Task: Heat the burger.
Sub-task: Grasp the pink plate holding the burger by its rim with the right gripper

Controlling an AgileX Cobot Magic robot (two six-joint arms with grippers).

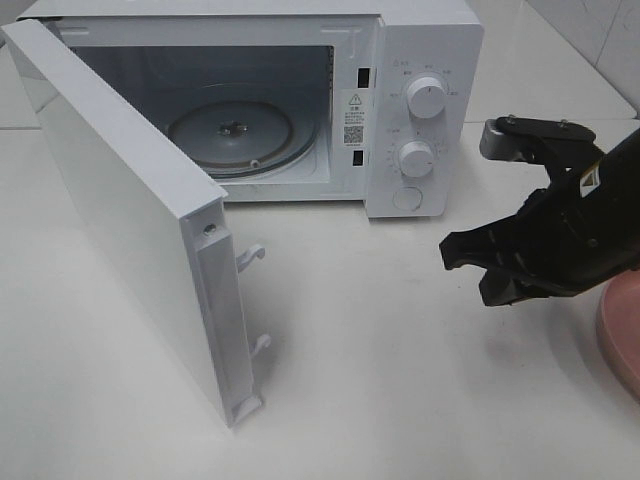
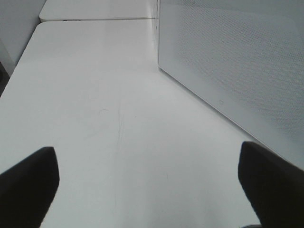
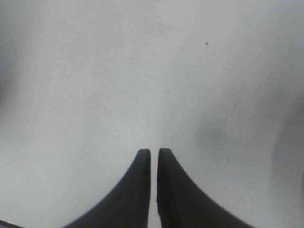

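The burger is out of view in every frame. My right gripper (image 1: 466, 272) hovers over the white table to the right of the microwave (image 1: 420, 100), beside the edge of a pink plate (image 1: 622, 335). In the right wrist view its black fingers (image 3: 142, 190) stand almost touching, with only a thin slit between them and nothing held; the right gripper (image 3: 154, 153) looks down on bare table. My left gripper (image 2: 147, 159) is open wide, one dark fingertip (image 2: 28, 185) at each side, empty, next to the microwave door's outer face (image 2: 237, 61).
The microwave door (image 1: 140, 230) is swung fully open toward the front left, latch hooks sticking out. Inside, the glass turntable (image 1: 232, 135) lies bare. Two dials (image 1: 428, 97) and a button sit on the right panel. A second table edge (image 2: 95, 19) shows behind.
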